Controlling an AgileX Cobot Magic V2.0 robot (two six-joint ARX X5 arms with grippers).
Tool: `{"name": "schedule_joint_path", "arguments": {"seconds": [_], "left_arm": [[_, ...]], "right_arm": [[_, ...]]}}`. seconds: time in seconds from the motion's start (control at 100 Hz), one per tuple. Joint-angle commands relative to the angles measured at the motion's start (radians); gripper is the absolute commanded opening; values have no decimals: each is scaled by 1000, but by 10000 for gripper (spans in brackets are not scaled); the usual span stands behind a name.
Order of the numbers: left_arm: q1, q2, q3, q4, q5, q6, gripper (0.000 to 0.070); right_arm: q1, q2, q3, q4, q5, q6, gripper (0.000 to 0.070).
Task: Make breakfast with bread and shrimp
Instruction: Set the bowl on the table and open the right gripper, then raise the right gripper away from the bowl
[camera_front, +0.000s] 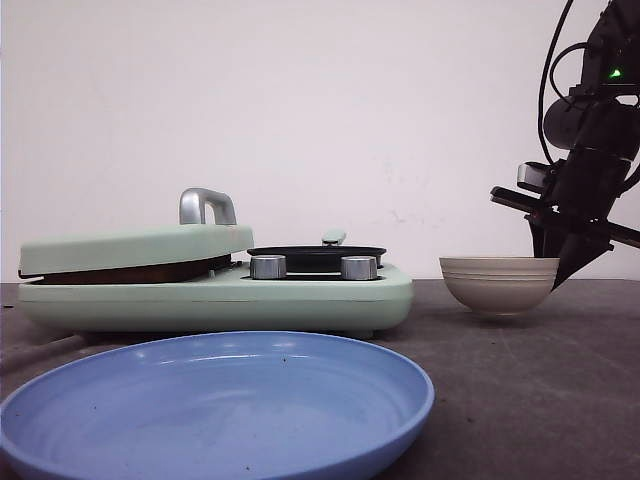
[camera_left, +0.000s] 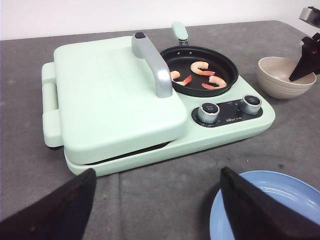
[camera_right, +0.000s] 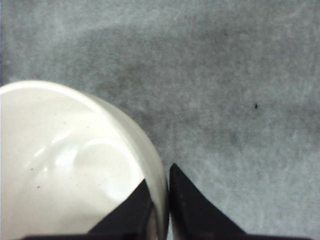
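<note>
On the grey tabletop (camera_front: 520, 400) a mint-green cooker (camera_left: 150, 105) is sitting left of centre, its long axis running left to right. Its hinged lid (camera_left: 112, 95) is lying closed over the left half, with one silver handle (camera_left: 155, 67) on top. No bread is showing in any view; a dark gap is visible under the lid, but what is inside cannot be told. On the cooker's right half one black pan (camera_left: 202, 70) is holding the shrimp (camera_left: 202, 66): about four curled pink pieces, some partly hidden behind the handle, spread over the pan floor and pointing different ways. Two silver knobs (camera_left: 209, 112) are sitting on the cooker's near side below the pan.

One beige bowl (camera_front: 499, 283) is standing to the right of the cooker, well apart from the pan. The right claw (camera_right: 161, 197) is pinching the bowl's right rim, one finger inside the wall and one outside, so the shrimp are lying well to its left.

One blue plate (camera_front: 215, 405) is lying nearest the camera, in front of the cooker. The left claw (camera_left: 157, 205) is hanging spread wide and holding nothing, near the plate's left edge, with the cooker and shrimp beyond it.
</note>
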Motion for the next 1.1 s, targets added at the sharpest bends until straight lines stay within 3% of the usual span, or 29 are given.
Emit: {"name": "schedule_joint_path", "arguments": {"seconds": [0.0,0.14,0.34,0.67,1.09], "left_arm": [[-2,0,3,10,-2,5,423],[-2,0,3,10,-2,5,423],[-2,0,3,10,-2,5,423],[-2,0,3,10,-2,5,423],[-2,0,3,12,-2,4,422]], "right_arm": [[0,24,21,5,1,-8,67],[0,24,21,5,1,-10,219],[0,24,21,5,1,-13,292],[-8,-2,30,5,1,-35,297],[-23,-238,32,12,26,-48,297]]}}
